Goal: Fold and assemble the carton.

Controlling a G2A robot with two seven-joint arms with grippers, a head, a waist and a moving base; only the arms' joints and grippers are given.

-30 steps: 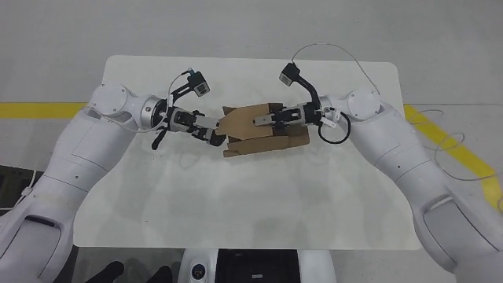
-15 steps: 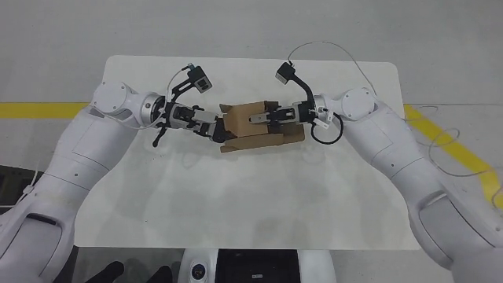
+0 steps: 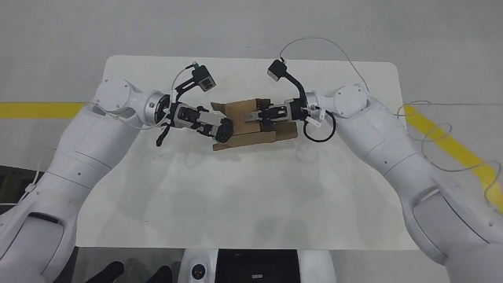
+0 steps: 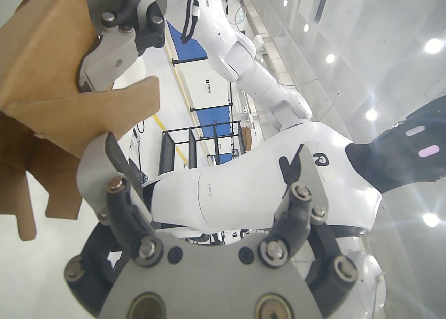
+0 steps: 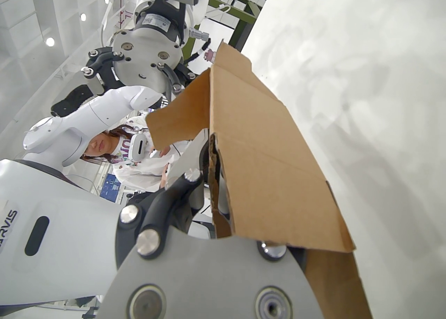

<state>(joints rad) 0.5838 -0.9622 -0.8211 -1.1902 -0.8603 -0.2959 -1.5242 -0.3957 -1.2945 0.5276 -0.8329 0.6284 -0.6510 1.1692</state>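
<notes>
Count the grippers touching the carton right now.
2. The right gripper is clamped on a panel of the carton from one end. The left gripper, open, rests one finger against a flap at the other end.

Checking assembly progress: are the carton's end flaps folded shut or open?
Open: the carton has flaps splayed outward, none folded across its end.
</notes>
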